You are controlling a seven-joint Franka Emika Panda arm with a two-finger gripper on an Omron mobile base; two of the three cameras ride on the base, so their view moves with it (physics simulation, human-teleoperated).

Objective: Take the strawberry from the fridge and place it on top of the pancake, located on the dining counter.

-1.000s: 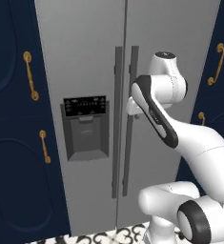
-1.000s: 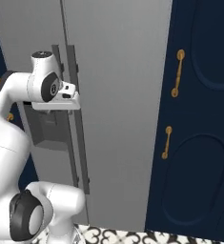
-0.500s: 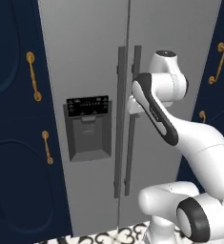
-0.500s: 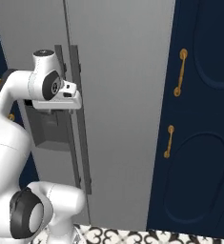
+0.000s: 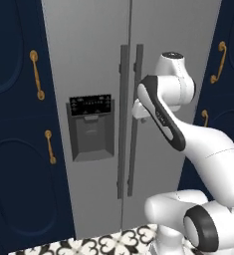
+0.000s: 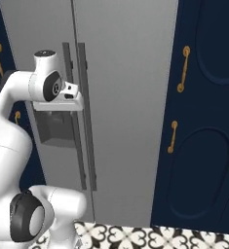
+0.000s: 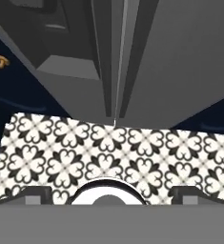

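Your gripper (image 7: pixel 111 195) has its fingers spread wide with nothing between them, and the hand sits close in front of the fridge (image 5: pixel 93 60), level with the upper part of its two long handles (image 5: pixel 129 119). Both fridge doors are shut. The black dispenser panel (image 5: pixel 90 105) is left of the handles, and patterned floor tiles (image 7: pixel 108 152) lie below the fridge

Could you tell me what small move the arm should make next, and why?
Probably ease the open pincer onto a door handle and close. Both doors of the fridge are shut, so the strawberry cannot be reached, and the hand hangs beside the handles with nothing held.
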